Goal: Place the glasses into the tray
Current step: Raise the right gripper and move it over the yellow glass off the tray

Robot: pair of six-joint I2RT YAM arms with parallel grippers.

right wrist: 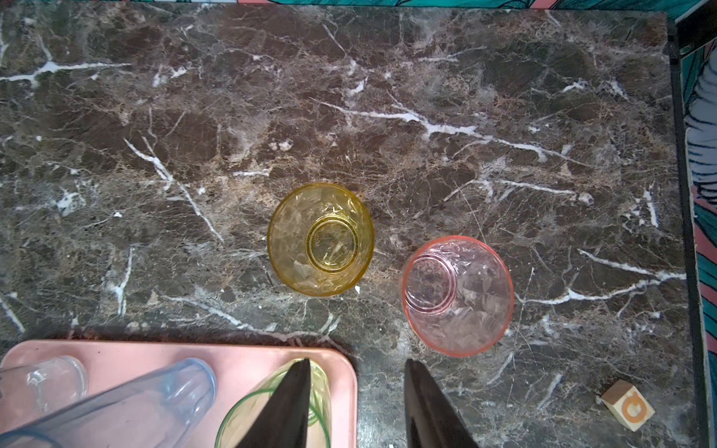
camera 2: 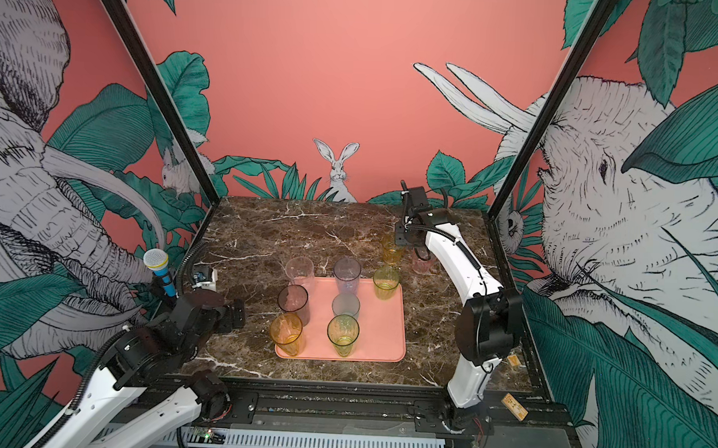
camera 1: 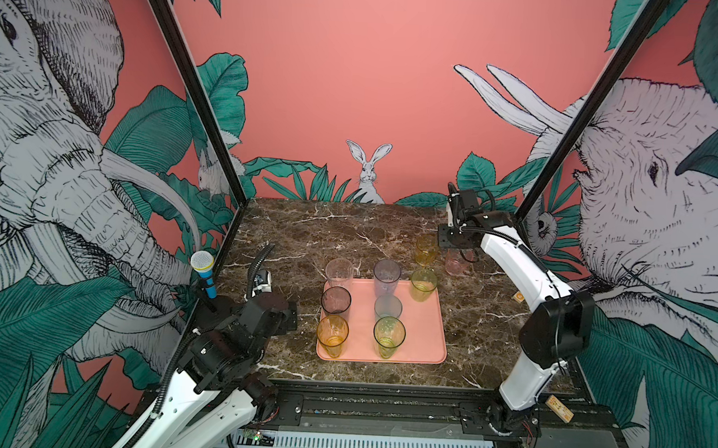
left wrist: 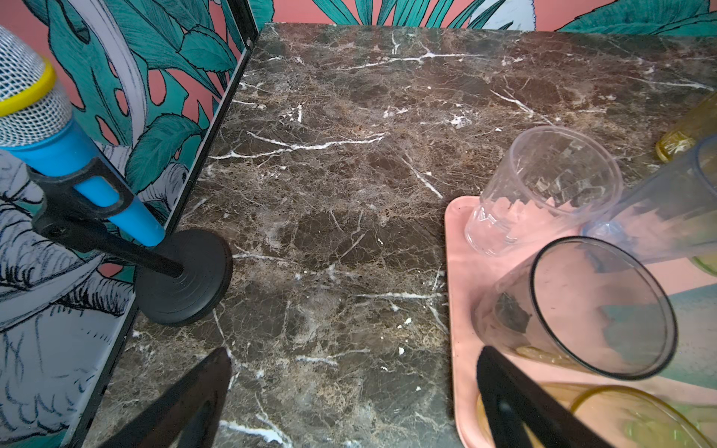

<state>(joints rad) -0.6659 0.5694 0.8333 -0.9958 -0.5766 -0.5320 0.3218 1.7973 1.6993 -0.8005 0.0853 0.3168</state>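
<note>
Polished brown marble counter (right wrist: pixel 426 97), glossy, veined white. Matt, smooth salmon plastic tray (camera 1: pixel 423 332). Translucent faceted plastic glasses: amber (right wrist: pixel 320 239) and pink (right wrist: pixel 458 295), shiny. Smoky tumbler (left wrist: pixel 582 310), smooth and clear-walled. Pale raw wooden block (right wrist: pixel 627 409) at 4 o'clock. Matt black tool fingers (right wrist: pixel 287 407).

walls (camera 1: pixel 356 67): salmon mural, elephants, rabbit, green leaves | tabletop (camera 1: pixel 307 227): dark brown marble, white veins | frame: black posts (camera 1: pixel 189 80)
</note>
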